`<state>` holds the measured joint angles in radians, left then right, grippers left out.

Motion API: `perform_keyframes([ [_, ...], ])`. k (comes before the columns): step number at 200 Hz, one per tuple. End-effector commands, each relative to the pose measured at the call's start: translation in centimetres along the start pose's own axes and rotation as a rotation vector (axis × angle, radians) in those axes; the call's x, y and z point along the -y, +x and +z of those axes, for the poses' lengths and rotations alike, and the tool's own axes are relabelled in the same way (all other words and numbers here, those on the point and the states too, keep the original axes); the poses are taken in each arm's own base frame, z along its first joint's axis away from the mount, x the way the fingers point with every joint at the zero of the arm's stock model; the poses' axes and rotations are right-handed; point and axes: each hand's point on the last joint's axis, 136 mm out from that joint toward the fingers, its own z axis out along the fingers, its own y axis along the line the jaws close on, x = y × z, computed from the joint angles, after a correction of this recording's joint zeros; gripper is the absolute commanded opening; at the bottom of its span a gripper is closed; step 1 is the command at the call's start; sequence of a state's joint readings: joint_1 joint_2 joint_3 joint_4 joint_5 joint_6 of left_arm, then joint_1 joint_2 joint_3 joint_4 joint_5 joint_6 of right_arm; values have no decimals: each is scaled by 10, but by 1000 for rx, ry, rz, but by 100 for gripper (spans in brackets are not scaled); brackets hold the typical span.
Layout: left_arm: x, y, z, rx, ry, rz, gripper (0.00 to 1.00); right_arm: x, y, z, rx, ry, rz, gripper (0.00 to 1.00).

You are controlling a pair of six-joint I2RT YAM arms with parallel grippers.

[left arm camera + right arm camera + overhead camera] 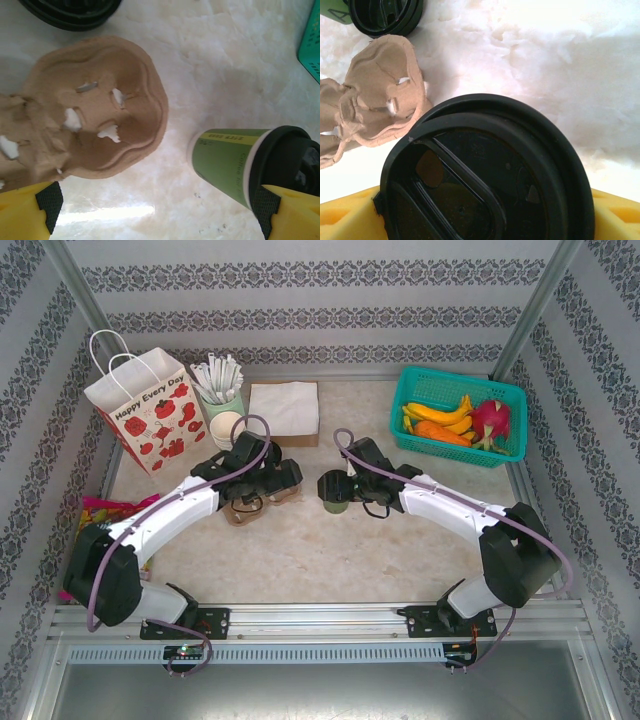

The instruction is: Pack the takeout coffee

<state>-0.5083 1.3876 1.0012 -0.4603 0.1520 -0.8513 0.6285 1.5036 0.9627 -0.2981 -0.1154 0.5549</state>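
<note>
- Right gripper (pixel 485 220) gripped the olive-green paper coffee cup (pixel 227 162) at its round black plastic lid (pixel 490 170), just beside the brown moulded-pulp carrier (pixel 100 110).
- Left gripper (pixel 155 207) hung wide open and empty over the carrier.
- Likely risk: a lid-level hold could pop the lid off or tip the cup.

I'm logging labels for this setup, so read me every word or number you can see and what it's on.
"Happy Every Day": on the front of the white paper bag.
Small print on the side of the green coffee cup: too blurred to read.
</note>
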Motion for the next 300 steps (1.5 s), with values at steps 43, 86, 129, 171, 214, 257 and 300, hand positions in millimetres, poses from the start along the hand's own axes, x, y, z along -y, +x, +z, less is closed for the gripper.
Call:
perform_keyframes([
  [43, -41, -7, -10, 50, -105, -91, 100, 79, 80, 25, -270, 253, 69, 83],
  [86, -66, -18, -22, 88, -177, -124, 100, 60, 34, 12, -153, 189, 54, 84],
  [129, -99, -19, -36, 123, -256, -166, 100, 70, -18, 15, -80, 181, 71, 85],
  [171, -124, -14, -47, 155, -278, -222, 100, 88, -57, 34, -69, 193, 79, 85],
  [214, -130, -12, -52, 157, -286, -231, 100, 97, -93, 60, -56, 179, 112, 86],
  [257, -133, -10, -52, 152, -290, -240, 100, 98, -128, 87, -40, 172, 141, 86],
  [300, -136, -6, -49, 143, -288, -249, 100, 100, -145, 110, -33, 174, 191, 87],
])
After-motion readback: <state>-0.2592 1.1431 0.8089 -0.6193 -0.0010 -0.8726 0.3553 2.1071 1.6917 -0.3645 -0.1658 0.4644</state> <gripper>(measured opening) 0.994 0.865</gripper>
